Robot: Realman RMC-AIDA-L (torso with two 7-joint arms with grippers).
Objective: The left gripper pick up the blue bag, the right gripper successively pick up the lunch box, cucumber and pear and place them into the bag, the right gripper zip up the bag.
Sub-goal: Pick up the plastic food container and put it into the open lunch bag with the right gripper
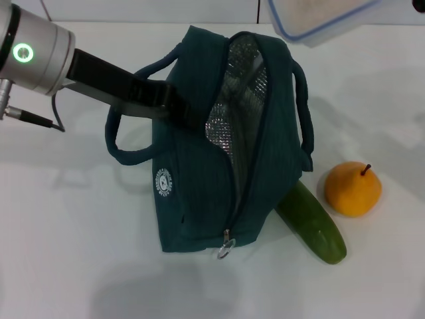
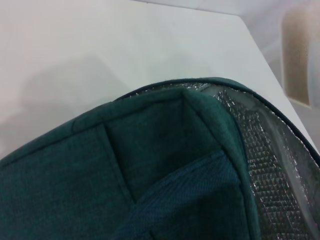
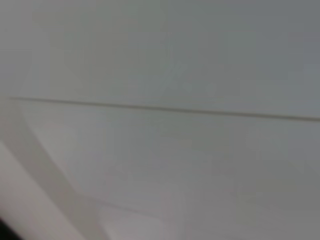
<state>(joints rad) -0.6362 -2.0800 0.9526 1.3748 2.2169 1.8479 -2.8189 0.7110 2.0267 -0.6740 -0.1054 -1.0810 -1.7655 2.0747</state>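
Head view showed the blue bag (image 1: 199, 179) at frame centre on the white table (image 1: 66, 266), its top unzipped and silver lining exposed. From the upper left the left gripper (image 1: 176, 103) reached the bag's rim, apparently clenched on it. At the top edge, the lunch box (image 1: 319, 20) hung above the bag; the right gripper was unseen. At lower right lay the cucumber (image 1: 312, 222), partly under the bag, with the pear (image 1: 352, 189) just beside it

Dark teal bag (image 1: 199, 199) with silver quilted lining and a round white logo. Dark green cucumber (image 1: 315, 229). Yellow-orange pear (image 1: 352, 189) with a brown stem. Clear box (image 1: 312, 16) with a blue rim. White bench (image 1: 66, 252).
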